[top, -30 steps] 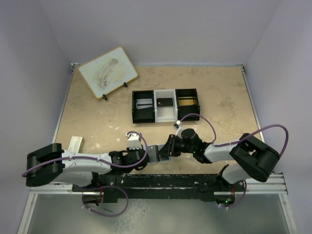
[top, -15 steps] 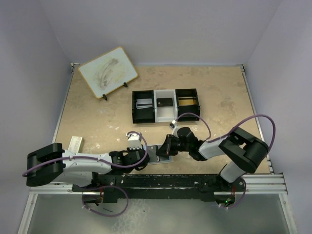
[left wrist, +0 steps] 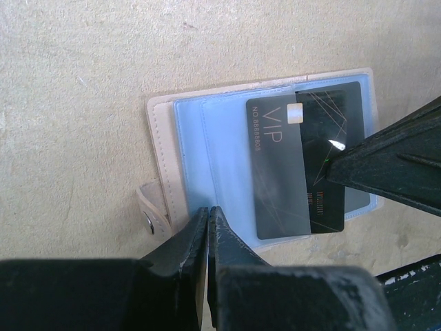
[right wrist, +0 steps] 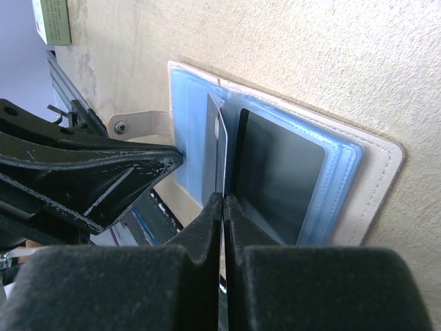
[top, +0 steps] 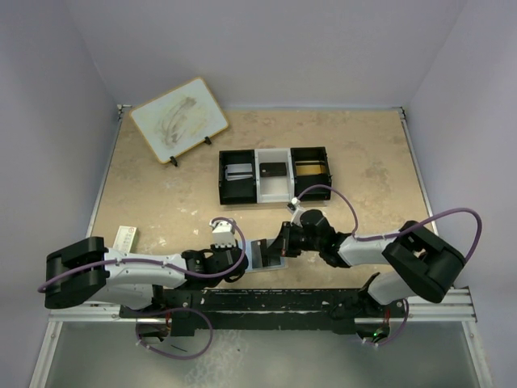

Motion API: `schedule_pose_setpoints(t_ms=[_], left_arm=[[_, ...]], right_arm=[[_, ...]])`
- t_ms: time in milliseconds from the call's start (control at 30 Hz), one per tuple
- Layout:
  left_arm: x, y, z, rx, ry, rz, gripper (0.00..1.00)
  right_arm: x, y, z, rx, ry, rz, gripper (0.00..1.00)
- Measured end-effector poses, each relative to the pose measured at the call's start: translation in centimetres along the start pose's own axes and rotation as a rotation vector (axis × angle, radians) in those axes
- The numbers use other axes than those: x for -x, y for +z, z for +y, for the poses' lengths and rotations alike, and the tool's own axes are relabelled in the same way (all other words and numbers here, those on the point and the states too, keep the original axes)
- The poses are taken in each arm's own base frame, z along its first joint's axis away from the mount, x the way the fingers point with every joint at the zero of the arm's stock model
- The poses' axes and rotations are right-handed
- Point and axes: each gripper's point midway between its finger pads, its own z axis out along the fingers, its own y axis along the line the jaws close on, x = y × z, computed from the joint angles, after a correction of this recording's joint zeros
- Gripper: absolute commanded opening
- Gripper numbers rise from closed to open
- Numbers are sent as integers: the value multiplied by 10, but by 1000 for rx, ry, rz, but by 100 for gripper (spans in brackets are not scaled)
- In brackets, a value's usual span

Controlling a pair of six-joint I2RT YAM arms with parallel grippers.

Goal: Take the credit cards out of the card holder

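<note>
1. Right gripper (right wrist: 222,196): I see it pinched tight on a grey VIP credit card (left wrist: 279,172) sticking out of the card holder (left wrist: 220,148).
2. Left gripper (left wrist: 207,212): closed, tips pressing the card holder.
3. The card holder lies open, just nearside of the tray (top: 221,179).

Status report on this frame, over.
Left hand shut on card holder edge. Right hand shut on VIP card, partly out. Dark card in pocket. Nothing blocking.

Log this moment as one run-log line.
left claw: shut, tips on card holder edge | right claw: shut on credit card | card not yet free of holder
</note>
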Motion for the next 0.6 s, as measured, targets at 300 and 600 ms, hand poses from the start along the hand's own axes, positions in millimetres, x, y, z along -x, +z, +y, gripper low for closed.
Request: schedule_pose_setpoints(t_ms=[300,600], left_arm=[[1,-3,-2,1,24,4,14],[32,-14,-50,-154,-37,-75,6]], right_arm=[[0,0,0,-1,2,0,0],[-1,0,-3,-7,7,2,0]])
